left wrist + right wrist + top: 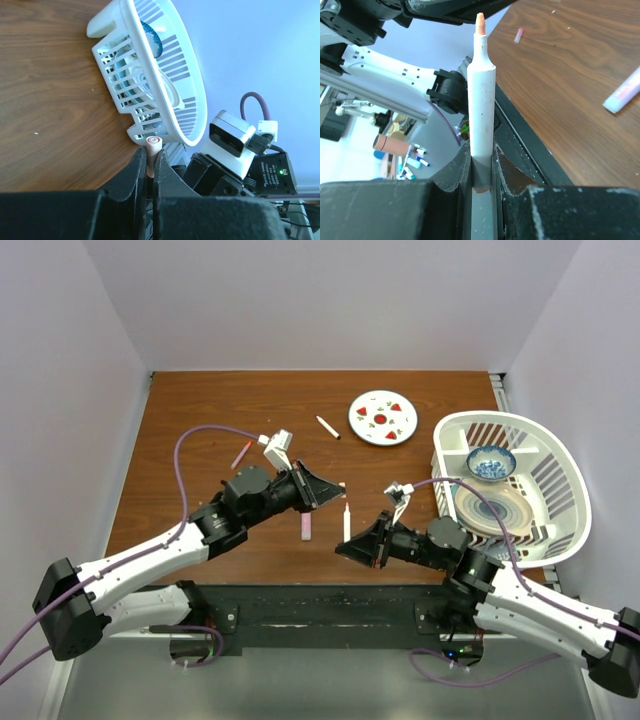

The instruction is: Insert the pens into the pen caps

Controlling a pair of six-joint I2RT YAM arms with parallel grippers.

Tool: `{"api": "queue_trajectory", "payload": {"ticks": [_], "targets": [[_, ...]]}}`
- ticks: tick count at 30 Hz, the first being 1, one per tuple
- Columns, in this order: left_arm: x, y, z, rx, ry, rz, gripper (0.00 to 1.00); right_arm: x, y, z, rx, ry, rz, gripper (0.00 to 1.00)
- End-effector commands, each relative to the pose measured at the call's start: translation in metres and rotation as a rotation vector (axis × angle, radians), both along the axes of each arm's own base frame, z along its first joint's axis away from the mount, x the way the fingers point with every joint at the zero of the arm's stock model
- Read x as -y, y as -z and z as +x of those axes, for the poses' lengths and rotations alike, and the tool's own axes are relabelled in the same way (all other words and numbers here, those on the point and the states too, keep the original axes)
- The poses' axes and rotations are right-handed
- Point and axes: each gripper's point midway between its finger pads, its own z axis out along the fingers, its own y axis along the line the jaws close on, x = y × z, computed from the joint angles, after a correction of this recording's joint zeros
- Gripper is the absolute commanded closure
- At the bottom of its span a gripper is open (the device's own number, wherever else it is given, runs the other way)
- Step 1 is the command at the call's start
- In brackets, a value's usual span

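My right gripper (pixel 349 543) (pixel 481 152) is shut on a thin white pen (pixel 347 521) (pixel 481 95). It holds the pen about level with its orange-red tip toward the back. My left gripper (pixel 333 490) (pixel 150 159) is shut on a short pale pink cap (pixel 152 148), whose end sticks out past the fingertips. The cap (pixel 343 487) is a little above and beyond the pen's tip, apart from it. A thick pale pink marker (pixel 304 528) (pixel 623 95) lies on the table between the grippers. Another thin white pen with a dark end (pixel 328 427) lies near the plate.
A round white plate with red marks (pixel 382 418) sits at the back. A white basket (pixel 556 465) (pixel 190 95) with a blue bowl and a plate stands at the right. A small reddish piece (pixel 240 454) (pixel 519 35) lies on the left of the table.
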Motion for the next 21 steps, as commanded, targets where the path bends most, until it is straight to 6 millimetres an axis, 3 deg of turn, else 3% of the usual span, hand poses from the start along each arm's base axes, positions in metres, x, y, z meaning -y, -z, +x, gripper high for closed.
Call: {"api": "queue_trajectory", "payload": {"ticks": [1, 10, 21], "targets": [[0.001, -0.036, -0.004, 0.068, 0.024, -0.13, 1.0, -0.01, -0.023, -0.006, 0.044, -0.061, 0.078, 1.0], [-0.006, -0.047, -0.005, 0.104, 0.004, -0.148, 1.0, -0.012, -0.014, -0.002, 0.021, -0.047, 0.056, 1.0], [-0.007, -0.042, -0.015, 0.14, 0.05, -0.137, 1.0, -0.009, -0.013, 0.002, 0.014, -0.016, 0.053, 1.0]]}}
